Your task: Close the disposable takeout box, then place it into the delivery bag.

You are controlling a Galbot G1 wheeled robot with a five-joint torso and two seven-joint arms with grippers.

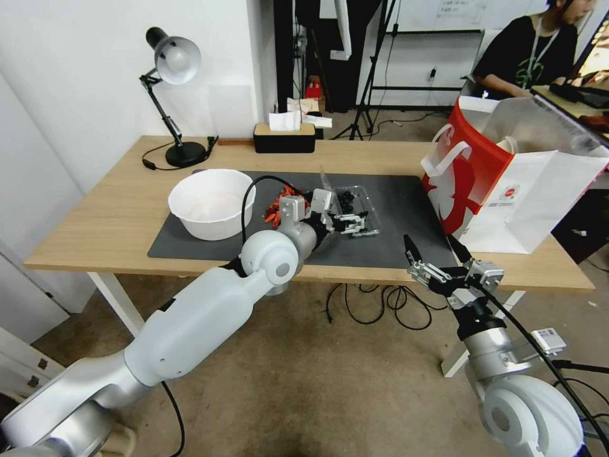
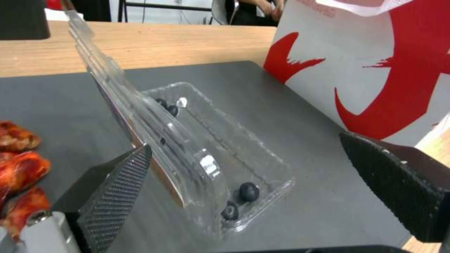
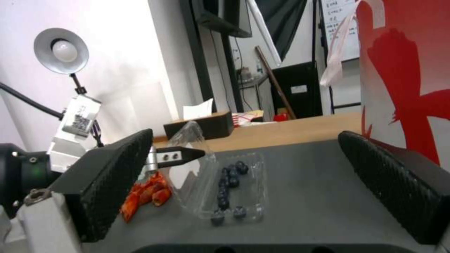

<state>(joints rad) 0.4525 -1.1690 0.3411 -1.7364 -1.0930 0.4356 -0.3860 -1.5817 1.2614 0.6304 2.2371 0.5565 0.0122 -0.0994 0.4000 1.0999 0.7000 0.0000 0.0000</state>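
The disposable takeout box (image 1: pixel 355 204) is a clear clamshell lying on the dark mat, with dark round bits in its tray (image 2: pixel 234 175). Its lid (image 2: pixel 117 91) stands raised and tilted over the tray. My left gripper (image 1: pixel 356 225) is open and straddles the box's near end. In the left wrist view, one finger (image 2: pixel 117 186) sits by the lid's outer side and the other (image 2: pixel 398 179) is well clear of the tray. The red-and-white delivery bag (image 1: pixel 495 184) stands open at the table's right end. My right gripper (image 1: pixel 429 241) hovers open near the table's front edge, holding nothing.
A round white bowl (image 1: pixel 212 203) sits on the left of the mat (image 1: pixel 406 209), with red-orange food pieces (image 1: pixel 277 206) between it and the box. A desk lamp (image 1: pixel 174 63) and a tissue box (image 1: pixel 284 136) stand at the back. Cables lie under the table.
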